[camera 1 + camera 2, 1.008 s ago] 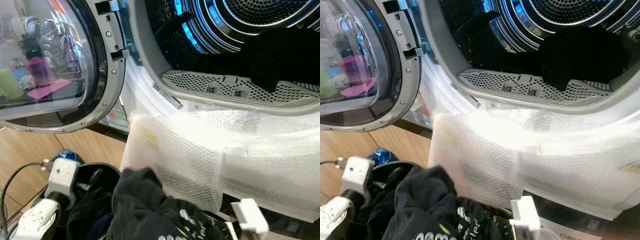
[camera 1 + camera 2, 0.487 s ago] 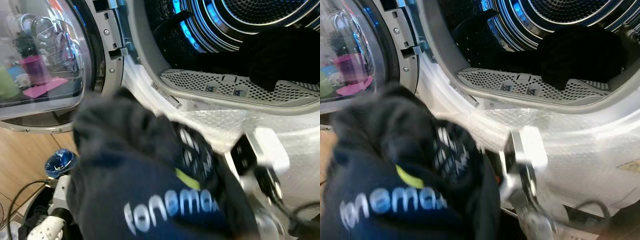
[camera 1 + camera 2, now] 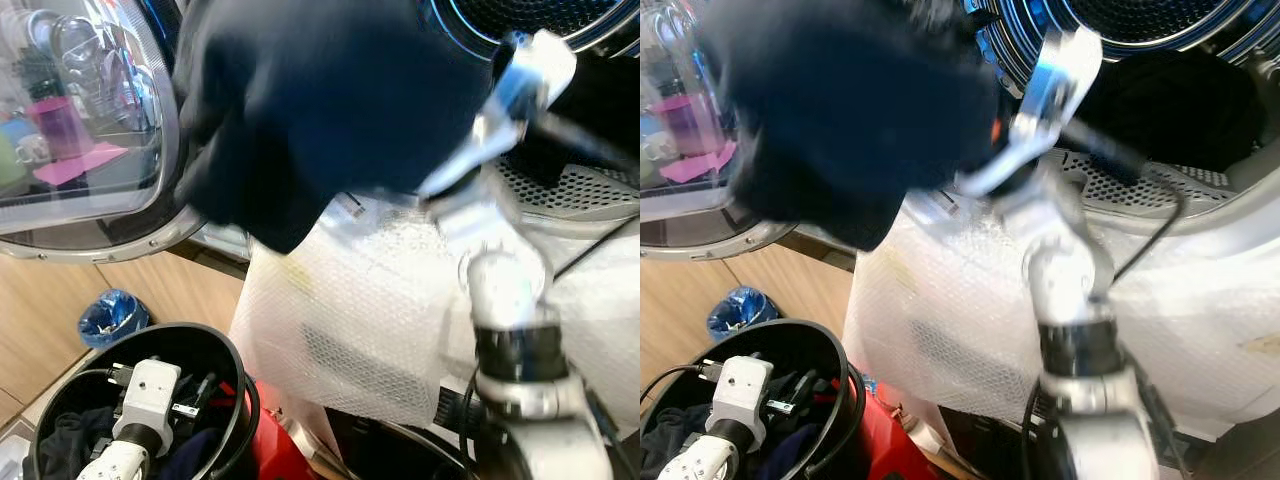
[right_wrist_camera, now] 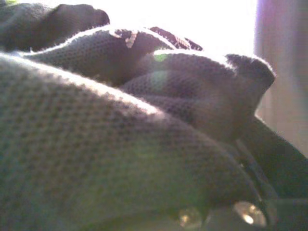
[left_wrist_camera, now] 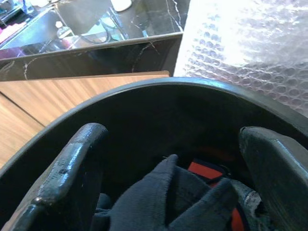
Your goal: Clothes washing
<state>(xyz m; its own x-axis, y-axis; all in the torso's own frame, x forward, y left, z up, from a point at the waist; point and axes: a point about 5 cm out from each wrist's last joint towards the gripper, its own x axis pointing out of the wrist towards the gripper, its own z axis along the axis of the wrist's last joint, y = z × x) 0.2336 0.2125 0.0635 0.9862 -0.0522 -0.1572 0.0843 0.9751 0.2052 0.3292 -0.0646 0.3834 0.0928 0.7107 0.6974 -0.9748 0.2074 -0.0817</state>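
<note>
The right gripper (image 3: 400, 150) is raised before the washer's open drum (image 3: 560, 20), clenched, as far as the blur allows, on a dark navy garment (image 3: 320, 100) that hangs bunched at the opening's left edge. The left gripper (image 5: 168, 159) sits low, fingers spread, inside the black laundry basket (image 3: 232, 370) over more dark clothes (image 5: 168, 202).

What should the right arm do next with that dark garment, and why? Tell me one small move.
Probably carry the dark garment a little further forward, past the door rim into the drum, then let go. The right gripper holds it bunched at the height of the opening, in front of it rather than inside, while the left gripper sits open in the black basket.
</note>
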